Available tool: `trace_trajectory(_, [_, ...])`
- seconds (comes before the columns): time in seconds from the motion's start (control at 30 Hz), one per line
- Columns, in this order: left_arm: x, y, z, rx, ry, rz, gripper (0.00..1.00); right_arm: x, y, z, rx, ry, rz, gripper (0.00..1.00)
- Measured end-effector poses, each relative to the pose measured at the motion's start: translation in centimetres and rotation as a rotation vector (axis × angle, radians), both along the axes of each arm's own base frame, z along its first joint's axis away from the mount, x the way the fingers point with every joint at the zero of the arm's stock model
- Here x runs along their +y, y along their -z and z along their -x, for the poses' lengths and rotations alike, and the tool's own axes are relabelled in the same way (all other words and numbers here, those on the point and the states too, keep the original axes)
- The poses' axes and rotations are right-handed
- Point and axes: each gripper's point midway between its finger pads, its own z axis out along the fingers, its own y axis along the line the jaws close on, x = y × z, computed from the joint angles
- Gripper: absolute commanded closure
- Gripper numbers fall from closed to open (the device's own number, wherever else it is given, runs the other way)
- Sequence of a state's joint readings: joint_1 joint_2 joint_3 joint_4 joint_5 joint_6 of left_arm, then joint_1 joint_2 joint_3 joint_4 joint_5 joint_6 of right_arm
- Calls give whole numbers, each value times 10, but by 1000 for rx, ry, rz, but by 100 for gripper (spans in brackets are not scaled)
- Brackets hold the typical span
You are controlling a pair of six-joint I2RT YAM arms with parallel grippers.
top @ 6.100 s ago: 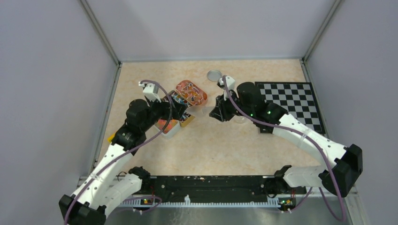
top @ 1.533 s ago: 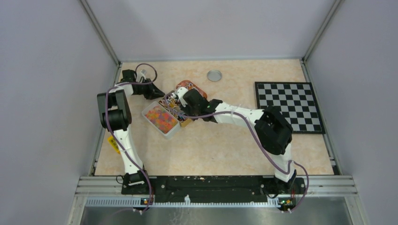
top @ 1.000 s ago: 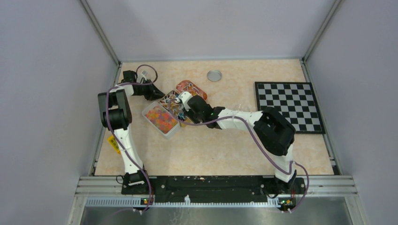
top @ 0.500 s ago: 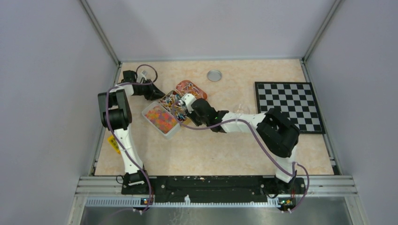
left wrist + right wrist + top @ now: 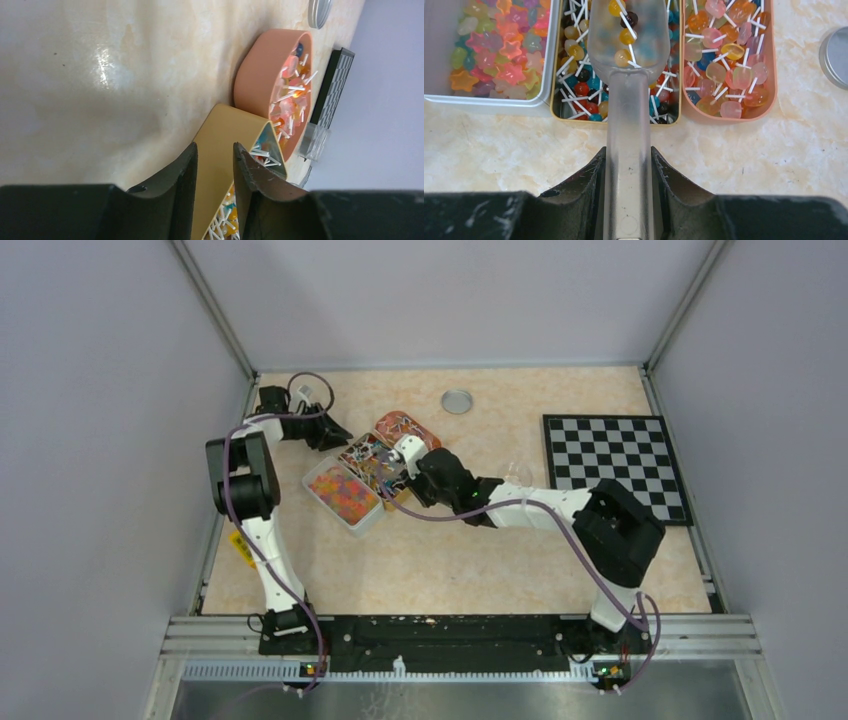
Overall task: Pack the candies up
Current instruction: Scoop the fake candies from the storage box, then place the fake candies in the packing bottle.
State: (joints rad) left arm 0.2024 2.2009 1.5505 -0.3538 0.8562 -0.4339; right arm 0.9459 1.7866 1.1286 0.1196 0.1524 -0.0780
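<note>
The right gripper (image 5: 628,156) is clamped on the flat handle of a translucent scoop (image 5: 626,95), with one finger pressed against each side. The scoop is pointed straight away from the wrist; a strip of bare table (image 5: 499,150) is crossed by the handle before the tins are reached. The bowl is held over the gold tin (image 5: 574,121); a few candies (image 5: 623,36), small yellow and dark balls on white sticks, are carried in it, just beyond the fingertips and in line with them. More of the same round sweets are heaped in the gold tin underneath. Against that tin's left side a white tin (image 5: 489,106) is set, filled with star candies (image 5: 499,55) in pink, orange and green. Against its right side a salmon tin (image 5: 772,60) is set, holding larger lollipops (image 5: 724,65). A silver lid (image 5: 836,55) lies apart from the salmon tin, at the right edge of the right wrist view.

At the far corner of the gold tin, the fingers of the left gripper (image 5: 215,150) are parted, with the tin's wall seen in the gap; whether either finger touches it cannot be told. A checkered board (image 5: 615,465) lies well off to the right.
</note>
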Motion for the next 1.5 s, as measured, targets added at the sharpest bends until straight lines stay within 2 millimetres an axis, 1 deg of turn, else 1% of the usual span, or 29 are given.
trace_trajectory(0.17, [0,-13,-2,-26,-3,-3,61,-3,-9,5,-18,-14,-39,100])
trace_trajectory(0.33, [1,-20,-2,-37,-6,-7,59,-9,-5,12,-25,-25,-58,100])
trace_trajectory(0.5, [2,-31,-4,-62,-14,-23,52,-21,-2,22,-32,-31,-75,100])
trace_trajectory(0.6, [4,-43,-5,-87,-24,-39,48,-24,-8,25,-54,-36,-107,100])
trace_trajectory(0.63, [5,-49,-5,-97,-28,-46,45,-26,-12,27,-64,-37,-121,100])
trace_trajectory(0.7, [6,-59,-5,-119,-33,-59,36,-29,-19,29,-82,-39,-142,100])
trace_trajectory(0.77, [8,-72,-5,-143,-42,-77,24,-33,-26,30,-100,-40,-157,100])
trace_trajectory(0.83, [8,-89,-3,-175,-54,-96,10,-37,-35,32,-118,-39,-175,100])
trace_trajectory(0.9, [5,-107,2,-213,-57,-114,2,-41,-44,33,-135,-35,-188,100])
trace_trajectory(0.93, [3,-118,7,-233,-59,-127,1,-43,-50,32,-146,-31,-197,100])
trace_trajectory(1.0, [-6,-137,16,-275,-51,-145,1,-48,-61,32,-165,-21,-211,100])
trace_trajectory(1.07, [-21,-156,27,-320,-31,-156,1,-57,-73,33,-186,-4,-220,100])
trace_trajectory(1.13, [-39,-174,40,-369,3,-156,1,-67,-84,34,-199,20,-224,100])
trace_trajectory(1.2, [-60,-187,53,-415,40,-157,1,-78,-94,34,-211,45,-225,100])
trace_trajectory(1.3, [-91,-197,76,-459,101,-159,1,-98,-104,39,-203,94,-213,100])
trace_trajectory(1.4, [-122,-201,106,-499,171,-153,1,-121,-107,49,-167,152,-190,100])
trace_trajectory(1.43, [-127,-200,117,-509,189,-150,1,-128,-107,51,-156,172,-186,100])
trace_trajectory(1.47, [-130,-199,126,-513,198,-150,1,-138,-106,55,-135,206,-173,100])
trace_trajectory(1.5, [-130,-197,132,-518,200,-153,1,-144,-105,57,-124,226,-167,100])
